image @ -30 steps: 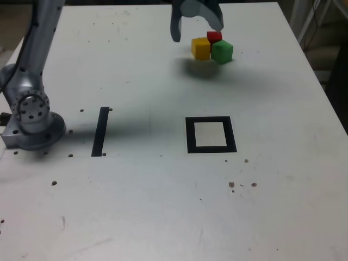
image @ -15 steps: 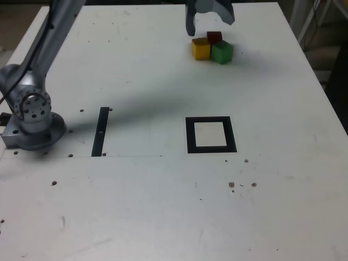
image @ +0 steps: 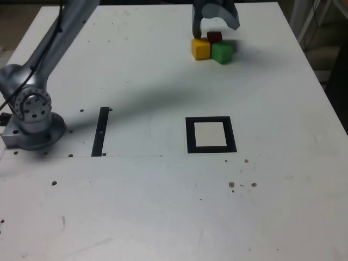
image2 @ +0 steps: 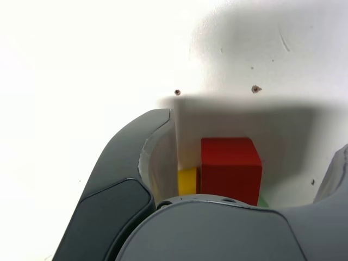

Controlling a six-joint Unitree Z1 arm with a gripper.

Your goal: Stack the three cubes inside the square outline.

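- The claw [image: 216, 23] hangs at the far end of the tabletop [image: 163, 206], its jaws spread wide and holding nothing, right over the cluster of cubes.
- The red cube [image: 214, 37] sits at the back of the cluster, with the yellow cube [image: 200, 48] and the green cube [image: 222, 52] in front of it; all three look to be touching or very nearly so.
- In the wrist view the red cube [image2: 230, 168] lies between the two jaws, with a sliver of the yellow cube [image2: 187, 180] showing just beside it.
- The square outline [image: 210, 134] lies well apart from the cluster, nearer the camera, and nothing stands in it yet.
- No cube is stacked, so the task looks to be at its very start, with the red cube the likely first pick.
- Main risk: the cubes are packed so tightly that a descending jaw may land on the yellow or green cube instead of slipping beside the red one, tipping or shoving it.
- A close could also pinch two cubes together, and the extra one would drop on the lift.
- An off-centre grip could leave the red cube skewed, making a square placement inside the outline harder.
- The thin black strip [image: 100, 131] on the exterior view's left is not the target.
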